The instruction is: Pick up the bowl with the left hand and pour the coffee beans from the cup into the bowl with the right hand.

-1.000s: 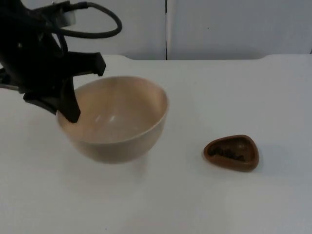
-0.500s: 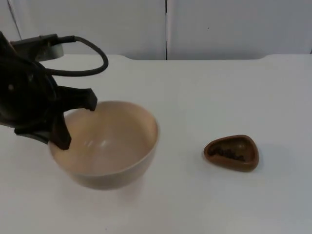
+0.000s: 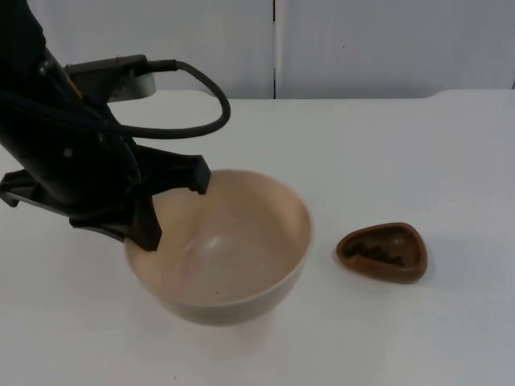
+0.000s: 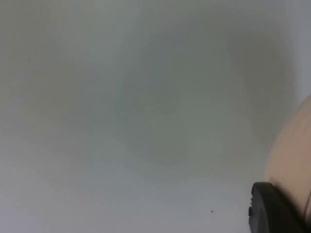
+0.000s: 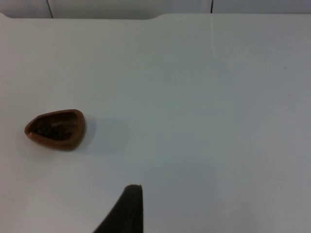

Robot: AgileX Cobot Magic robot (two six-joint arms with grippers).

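A large cream bowl (image 3: 233,249), its inside bare, is held level by its left rim. My left gripper (image 3: 143,232) is shut on that rim, one finger inside the bowl and one outside. The bowl seems to hang just above the table, over a faint shadow. In the left wrist view the bowl's outer wall (image 4: 294,150) lies against a black fingertip (image 4: 272,211). A small brown cup (image 3: 382,252) with dark coffee beans in it stands on the table to the right of the bowl. My right gripper (image 5: 127,208) waits well away from the cup (image 5: 56,129).
The white table (image 3: 418,161) runs back to the grey partition wall (image 3: 362,48). A gap of bare table separates the bowl from the cup. Open table lies to the right of the cup.
My left gripper has carried the bowl toward the table's front, first slightly left, then right toward the cup, and levelled it. The cup has not moved.
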